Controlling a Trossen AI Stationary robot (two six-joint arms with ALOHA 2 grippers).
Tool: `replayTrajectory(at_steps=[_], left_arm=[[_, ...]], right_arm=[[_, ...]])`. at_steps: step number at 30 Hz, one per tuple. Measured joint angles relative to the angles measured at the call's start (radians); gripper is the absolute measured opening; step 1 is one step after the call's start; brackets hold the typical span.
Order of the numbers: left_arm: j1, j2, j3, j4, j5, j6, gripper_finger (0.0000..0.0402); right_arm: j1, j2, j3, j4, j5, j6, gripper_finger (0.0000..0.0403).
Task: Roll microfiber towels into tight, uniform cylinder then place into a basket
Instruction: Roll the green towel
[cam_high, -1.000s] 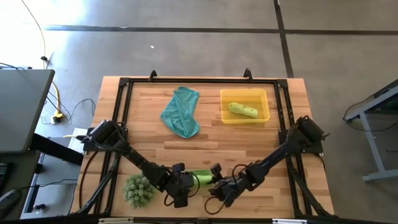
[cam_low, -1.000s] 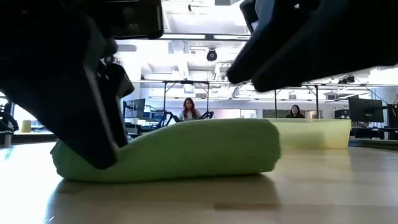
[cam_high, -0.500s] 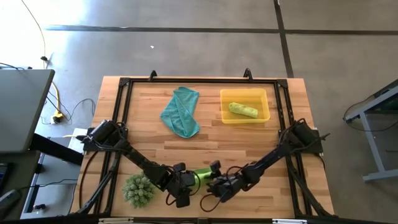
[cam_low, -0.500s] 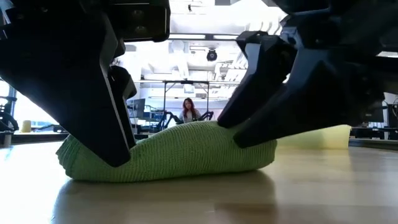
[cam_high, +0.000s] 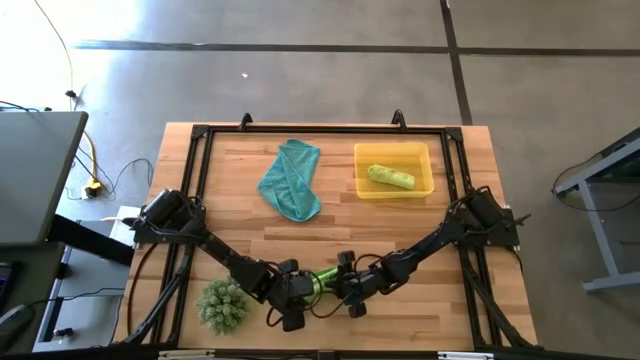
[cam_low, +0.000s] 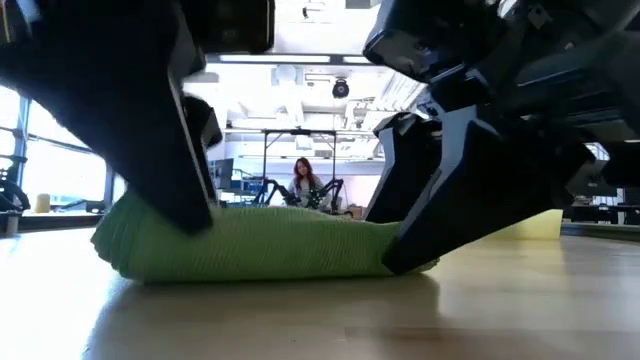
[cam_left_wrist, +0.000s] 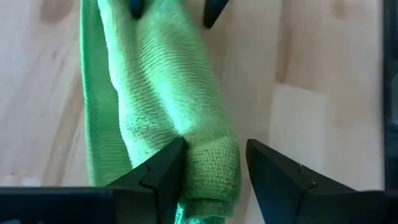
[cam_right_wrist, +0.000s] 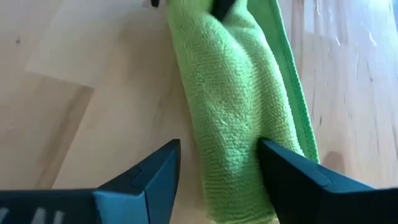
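A rolled lime-green towel (cam_high: 325, 278) lies on its side on the table near the front edge. My left gripper (cam_left_wrist: 214, 168) is open over the roll's left end, my right gripper (cam_right_wrist: 217, 168) open over its right end; both show in the high view, left (cam_high: 298, 293) and right (cam_high: 347, 289). The teal towel (cam_high: 292, 180) lies folded flat at the back. The yellow basket (cam_high: 425, 160) holds another rolled lime-green towel (cam_high: 390, 177). My left gripper straddles the roll's left end from above, slanting down; one finger (cam_left_wrist: 166, 168) lies against the roll's side (cam_left_wrist: 186, 134), the other stands clear of it. The roll rests on the table. My right gripper straddles the roll's right end from above, slanting down; one finger (cam_right_wrist: 289, 171) lies against the roll's side (cam_right_wrist: 252, 140), the other stands clear. In the low view its finger (cam_low: 430, 225) reaches down over that end.
A spiky green ball-shaped plant (cam_high: 222, 305) stands just left of my left gripper at the front edge. A black frame (cam_high: 300, 130) runs round the table top. A person sits in the room beyond the table (cam_low: 303, 180).
My right gripper has moved down and a little toward the table's back, from above the roll's right end to down over it. The roll has stayed on the table and looks lower and flatter at its right end.
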Motion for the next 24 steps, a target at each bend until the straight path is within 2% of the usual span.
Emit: replayTrajectory(at_steps=[6,15,20,24], left_arm=[[-0.009,-0.066,0.002,0.003,0.000,0.025,0.0152],[-0.017,-0.069,0.003,0.013,-0.032,0.094,0.0162],[-0.025,-0.069,0.004,0.067,-0.162,0.246,0.0172],[-0.032,-0.069,0.005,0.115,-0.240,0.393,0.0176]], right_arm=[[-0.011,-0.001,0.001,-0.027,-0.008,0.046,0.0188],[-0.046,-0.003,0.001,-0.050,-0.063,0.164,0.0073],[-0.074,-0.004,0.000,-0.055,-0.171,0.236,0.0014],[-0.102,-0.003,0.000,-0.049,-0.291,0.314,0.0011]])
